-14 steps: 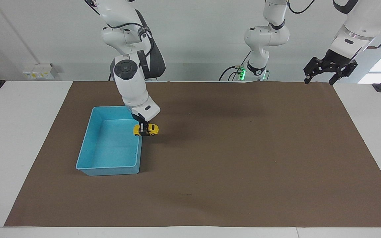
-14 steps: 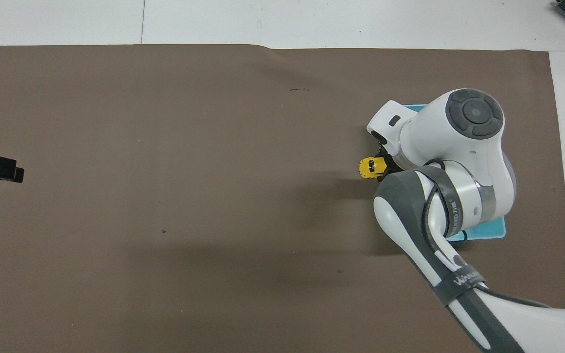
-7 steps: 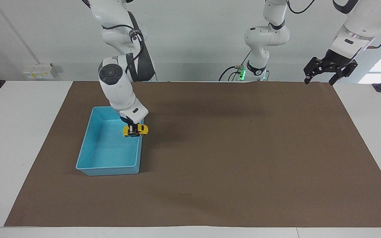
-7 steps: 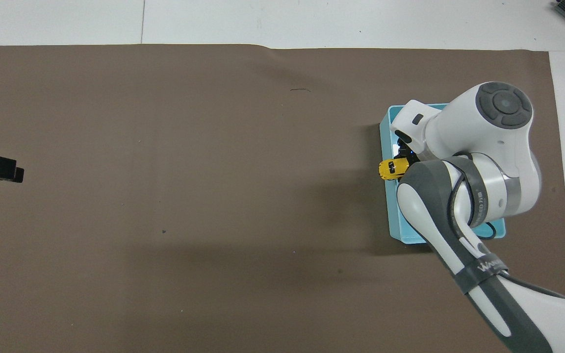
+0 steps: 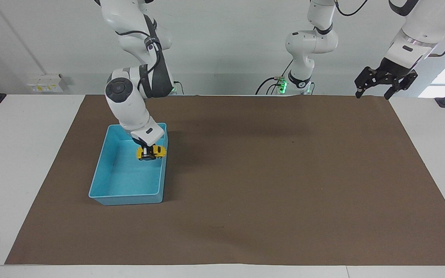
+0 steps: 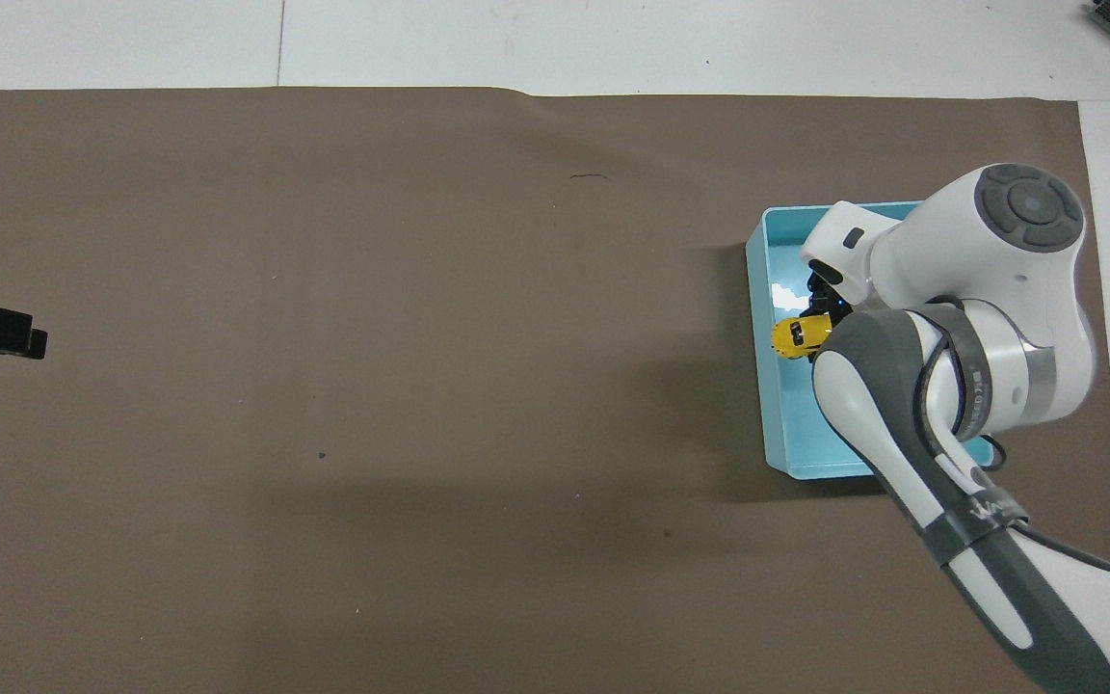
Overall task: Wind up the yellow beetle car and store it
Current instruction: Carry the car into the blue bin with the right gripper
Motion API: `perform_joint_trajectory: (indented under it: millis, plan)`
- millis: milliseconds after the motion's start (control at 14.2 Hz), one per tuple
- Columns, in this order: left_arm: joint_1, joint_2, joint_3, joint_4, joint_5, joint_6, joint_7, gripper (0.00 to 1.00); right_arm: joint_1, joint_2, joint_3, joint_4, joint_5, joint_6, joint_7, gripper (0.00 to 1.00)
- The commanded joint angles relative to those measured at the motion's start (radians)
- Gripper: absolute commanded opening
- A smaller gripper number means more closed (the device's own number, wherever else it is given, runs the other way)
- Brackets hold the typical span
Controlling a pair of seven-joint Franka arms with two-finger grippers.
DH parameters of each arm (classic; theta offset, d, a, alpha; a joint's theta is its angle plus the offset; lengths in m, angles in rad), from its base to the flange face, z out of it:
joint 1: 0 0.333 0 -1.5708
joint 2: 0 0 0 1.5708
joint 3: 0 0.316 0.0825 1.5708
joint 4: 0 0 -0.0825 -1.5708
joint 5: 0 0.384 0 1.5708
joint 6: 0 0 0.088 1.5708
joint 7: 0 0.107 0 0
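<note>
**Car Comes Over the Tray**

Brown paper covers our bench (image 5: 269, 185), with a white wall at the back. In the facing view, the blue tray (image 5: 101, 166) sits at about nine o'clock on the paper. Our right pincer (image 5: 151, 151) is squeezed shut on the yellow beetle car (image 5: 151, 152). A moment ago the car hung over the tray's edge. Now it has moved in over the tray, still up in the air. We think the putting-away part is almost done, and letting go comes next. Our left pincer (image 5: 385, 83) is wide open, holds nothing, and waits up at one o'clock.
</note>
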Motion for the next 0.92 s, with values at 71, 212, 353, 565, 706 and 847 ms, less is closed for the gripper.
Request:
perform_joint_trajectory:
  millis: [71, 212, 353, 565, 706, 847]
  plan:
    - [0.006, -0.020, -0.002, -0.012, 0.001, -0.013, 0.001, 1.00, -0.047, -0.042, 0.007, -0.048, -0.015, 0.000, -0.052, 0.00]
    - [0.006, -0.019, -0.002, -0.013, 0.001, -0.013, 0.001, 1.00, -0.060, -0.042, 0.007, -0.053, -0.013, 0.009, -0.036, 0.00]
    - [0.006, -0.019, -0.002, -0.013, 0.001, -0.013, 0.001, 1.00, -0.068, -0.040, 0.006, -0.055, -0.013, 0.026, -0.018, 0.00]
    - [0.006, -0.019, -0.002, -0.012, 0.001, -0.013, 0.001, 1.00, -0.076, -0.042, 0.004, -0.073, -0.018, 0.057, -0.026, 0.00]
    - [0.006, -0.019, -0.002, -0.012, 0.001, -0.013, 0.001, 1.00, -0.093, -0.049, 0.004, -0.088, -0.036, 0.084, -0.036, 0.00]
    - [0.006, -0.019, -0.002, -0.012, 0.001, -0.013, 0.001, 1.00, -0.094, -0.057, 0.004, -0.108, -0.050, 0.090, -0.038, 0.00]
